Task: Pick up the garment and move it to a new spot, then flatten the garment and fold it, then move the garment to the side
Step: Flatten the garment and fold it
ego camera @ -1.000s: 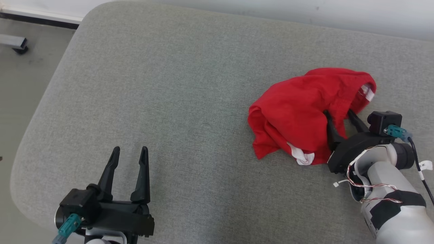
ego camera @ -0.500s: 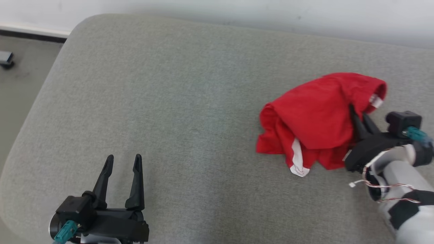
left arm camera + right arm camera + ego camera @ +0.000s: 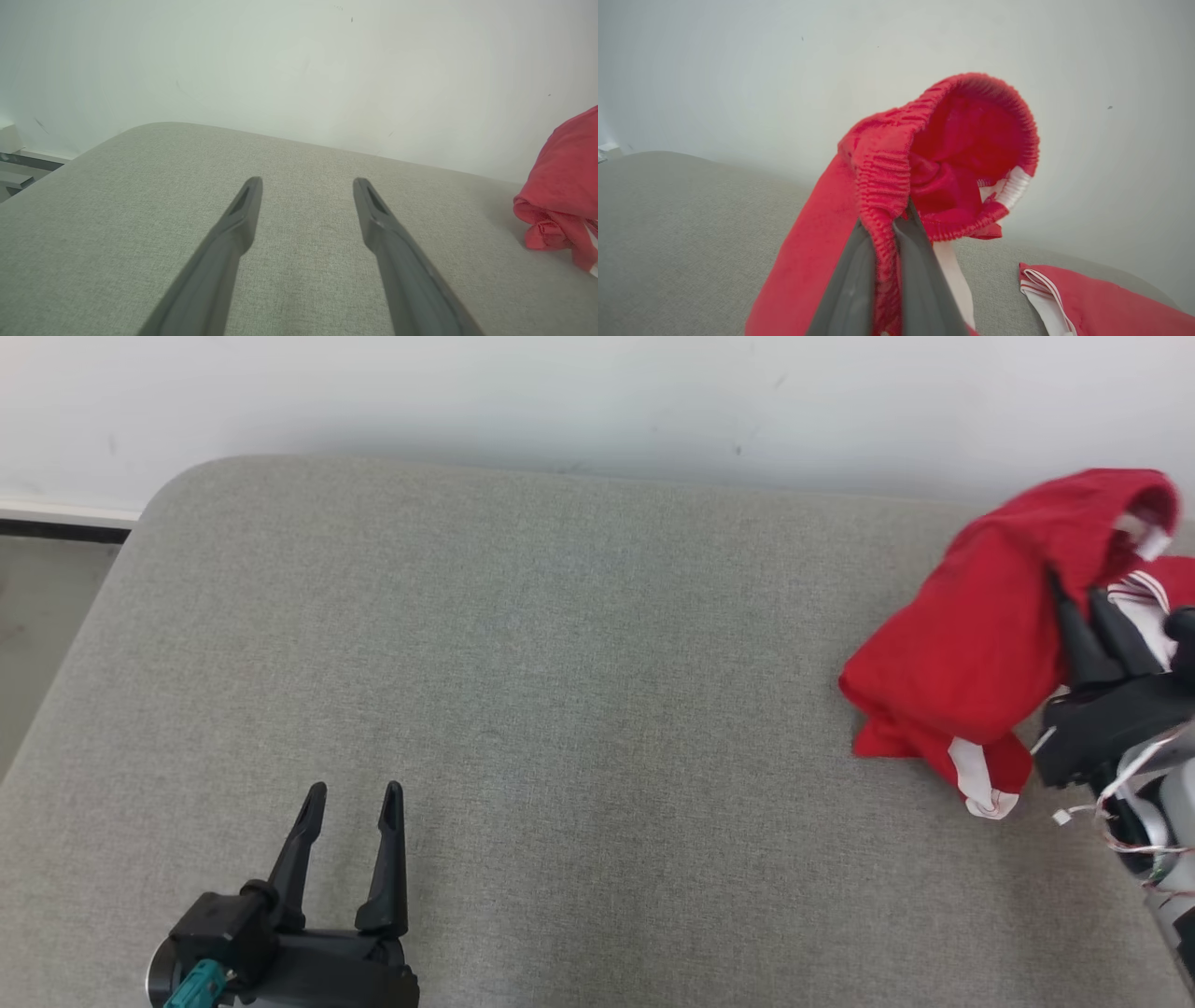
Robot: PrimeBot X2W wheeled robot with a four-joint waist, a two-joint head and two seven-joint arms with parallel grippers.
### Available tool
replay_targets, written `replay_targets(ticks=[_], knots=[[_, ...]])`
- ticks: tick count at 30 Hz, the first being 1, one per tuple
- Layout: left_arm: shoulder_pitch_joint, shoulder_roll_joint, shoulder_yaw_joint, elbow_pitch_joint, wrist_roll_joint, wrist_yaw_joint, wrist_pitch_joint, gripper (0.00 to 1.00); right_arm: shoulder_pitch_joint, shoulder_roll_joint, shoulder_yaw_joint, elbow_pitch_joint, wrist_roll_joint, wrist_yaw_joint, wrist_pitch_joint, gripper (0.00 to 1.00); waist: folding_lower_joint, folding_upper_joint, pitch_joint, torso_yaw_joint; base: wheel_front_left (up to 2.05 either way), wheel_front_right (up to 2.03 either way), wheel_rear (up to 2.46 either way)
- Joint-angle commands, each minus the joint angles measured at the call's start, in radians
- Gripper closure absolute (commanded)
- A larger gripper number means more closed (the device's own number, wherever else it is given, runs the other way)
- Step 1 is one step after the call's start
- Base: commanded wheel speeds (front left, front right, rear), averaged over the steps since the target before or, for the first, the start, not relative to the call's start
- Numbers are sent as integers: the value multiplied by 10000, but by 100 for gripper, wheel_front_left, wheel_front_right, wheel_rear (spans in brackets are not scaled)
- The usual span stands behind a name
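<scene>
The right gripper [image 3: 1083, 616] is clenched on the red garment [image 3: 971, 635], its two dark fingers pressed together over the elastic waistband at the far right of the head view. The left gripper [image 3: 356, 793] hangs released at the lower left, jaws spread wide with nothing between them, well apart from the cloth.

A broad grey fabric cushion [image 3: 560, 663] with rounded corners is the work surface. A plain white wall [image 3: 560, 392] stands behind it, and a strip of grey floor [image 3: 37, 616] with a pale skirting [image 3: 56, 513] lies past its left edge.

The head view gives the whole bundle: its top is held up near the cushion's far edge, and its lower folds sag to the surface. The left wrist view catches the garment [image 3: 560, 186] as a bunched red edge at the right, beyond the left gripper [image 3: 307, 182]. The right wrist view looks along the right gripper [image 3: 889, 233] into the garment [image 3: 822, 261], showing the ribbed waistband [image 3: 882, 177] curled into an open loop.

The garment's long axis runs diagonally in the head view, waistband at the upper right, crumpled end at the lower left. The loop opens up and right.

A red-and-white striped piece [image 3: 1087, 294] lies on the cushion just beside; whether it is part of the same garment I cannot tell. A white label [image 3: 1013, 186] sits inside the waistband, and a white cuff [image 3: 976, 784] touches the cushion at the low end.
</scene>
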Motion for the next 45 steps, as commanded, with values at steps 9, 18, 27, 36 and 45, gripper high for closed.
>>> replay_targets(ticks=[9,18,27,36,45], knots=[[161,2,-290,76,-270,125,-5,0,935,907,1371,-1955,-966,-26,1584,100,1,-1,-102,406,0,0,0],[169,2,-425,230,-346,172,-5,0,1458,2462,2861,-884,-1368,-28,1126,35,1,-1,-148,822,0,0,0],[388,5,-103,219,-96,173,-5,0,1483,2918,2773,-167,-1303,-28,-93,0,1,-1,-310,460,0,0,0],[426,1,189,-17,-14,234,-4,0,2766,2563,1024,-1455,-1525,-28,-569,0,1,-1,-451,-161,0,0,0],[589,3,513,-243,91,272,-4,0,4846,3219,-1289,-3278,-2079,-28,-627,0,1,-1,-438,-691,0,0,0]])
